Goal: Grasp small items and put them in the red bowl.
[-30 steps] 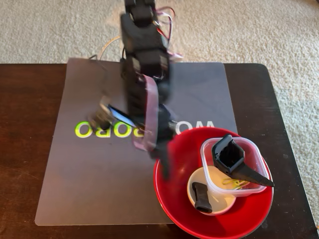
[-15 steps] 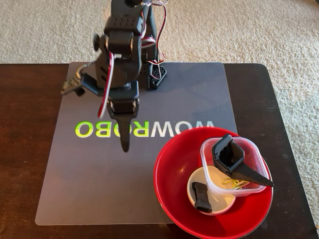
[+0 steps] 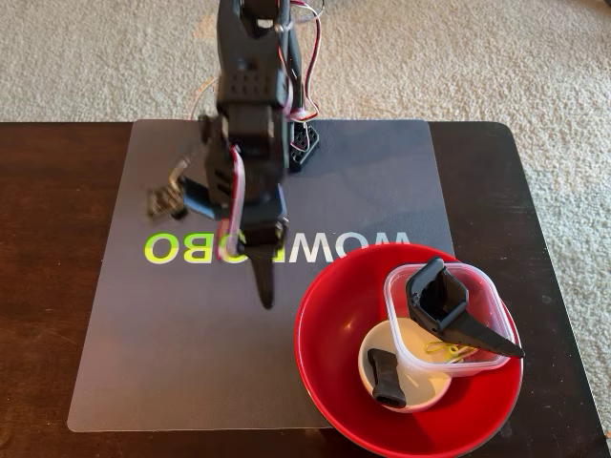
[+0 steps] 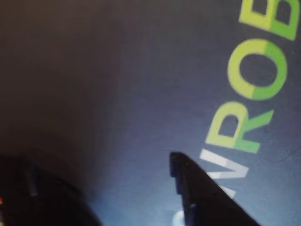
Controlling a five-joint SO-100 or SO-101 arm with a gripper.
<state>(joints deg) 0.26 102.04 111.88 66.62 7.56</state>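
Observation:
In the fixed view the red bowl (image 3: 325, 324) sits at the mat's lower right. Inside it lie a small white bowl (image 3: 425, 384) with a short black curved piece (image 3: 386, 378), and a clear square tub (image 3: 480, 286) holding a black wedge holder (image 3: 444, 305) and a yellow clip (image 3: 451, 351). My gripper (image 3: 264, 291) points down at the mat, just left of the bowl, holding nothing. The wrist view shows the gripper (image 4: 103, 157) with bare mat between a ridged finger (image 4: 188, 188) and a dark jaw at lower left.
A grey mat (image 3: 191, 334) with green and white lettering (image 4: 254, 80) covers a dark wooden table (image 3: 48, 286). The arm's base (image 3: 301, 143) stands at the mat's far edge. Beige carpet (image 3: 477, 57) lies beyond the table.
One second ago the arm reached over the bowl's left rim. It pulled back to the left, and has now swung slightly right and nearer the bowl. The bowl's contents have not moved.

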